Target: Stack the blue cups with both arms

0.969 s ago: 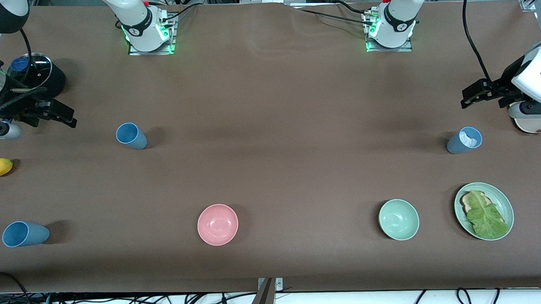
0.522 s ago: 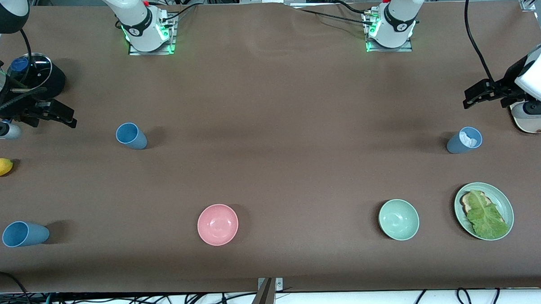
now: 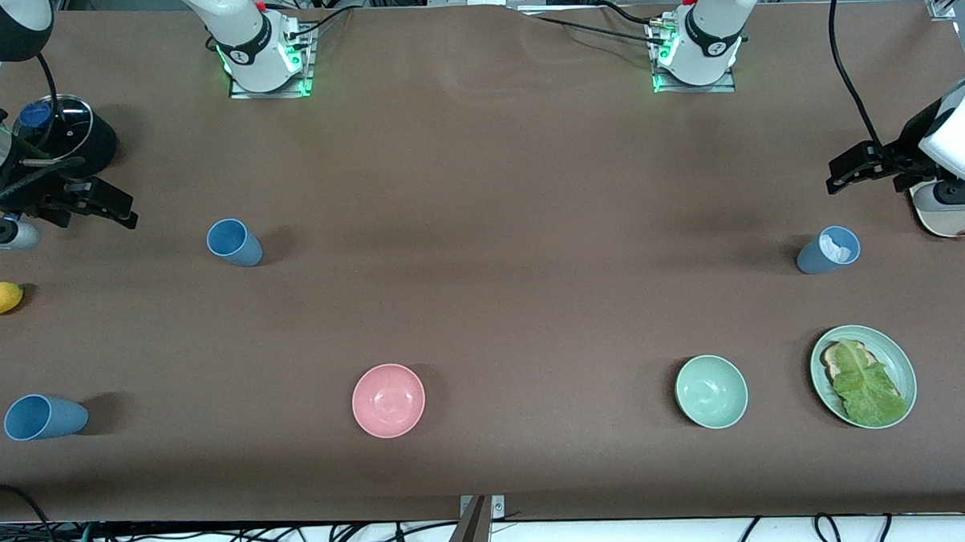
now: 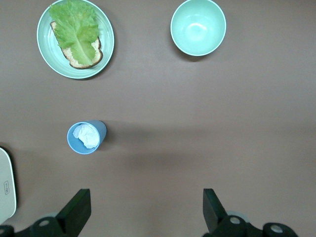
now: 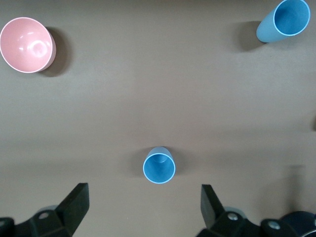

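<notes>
We have yet to begin: both tools, left (image 3: 848, 171) and right (image 3: 115, 210), hang spread and empty above the worktop's ends, three matte dusty-blue tapered cups (image 3: 234, 242) (image 3: 828, 249) (image 3: 42, 417) standing apart. Next, each tool must descend onto its nearest cup.

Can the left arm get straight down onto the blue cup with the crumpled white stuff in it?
Probably yes. The left gripper hangs open above the table near that blue cup, which stands upright and apart from the plate and green bowl.
</notes>
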Robot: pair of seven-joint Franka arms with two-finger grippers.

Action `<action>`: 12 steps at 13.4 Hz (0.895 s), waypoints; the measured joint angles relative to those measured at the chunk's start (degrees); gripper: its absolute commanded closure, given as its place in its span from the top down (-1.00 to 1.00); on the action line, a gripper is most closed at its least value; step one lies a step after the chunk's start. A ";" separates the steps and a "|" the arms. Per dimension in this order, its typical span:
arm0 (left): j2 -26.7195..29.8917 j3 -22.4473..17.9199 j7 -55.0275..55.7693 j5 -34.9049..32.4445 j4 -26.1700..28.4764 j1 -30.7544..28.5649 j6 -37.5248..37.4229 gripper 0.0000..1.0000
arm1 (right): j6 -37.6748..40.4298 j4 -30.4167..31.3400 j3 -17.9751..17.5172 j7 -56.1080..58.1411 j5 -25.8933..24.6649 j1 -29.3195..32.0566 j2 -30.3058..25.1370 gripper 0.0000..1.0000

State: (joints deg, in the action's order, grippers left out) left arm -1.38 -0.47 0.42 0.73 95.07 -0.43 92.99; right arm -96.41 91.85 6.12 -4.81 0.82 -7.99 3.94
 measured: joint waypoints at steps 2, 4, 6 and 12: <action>0.00 0.00 0.00 0.00 0.00 -0.06 0.00 1.00 | 0.00 0.00 -0.01 0.00 0.00 0.00 0.03 1.00; 0.00 0.00 0.00 0.00 0.00 -0.07 0.00 1.00 | 0.00 0.00 -0.01 0.00 0.01 0.00 0.04 1.00; 0.00 0.00 0.00 0.00 0.00 -0.08 0.00 1.00 | 0.00 0.00 -0.01 0.00 0.01 0.00 0.04 1.00; -0.19 -0.02 0.00 0.00 0.01 -0.94 -0.54 1.00 | 0.00 0.00 -0.01 0.00 0.02 0.00 0.04 1.00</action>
State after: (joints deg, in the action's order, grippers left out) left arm -1.57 -0.49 0.42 0.73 95.08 -1.36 92.45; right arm -96.41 91.85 6.11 -4.81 0.85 -7.99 3.98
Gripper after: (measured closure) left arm 0.000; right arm 0.000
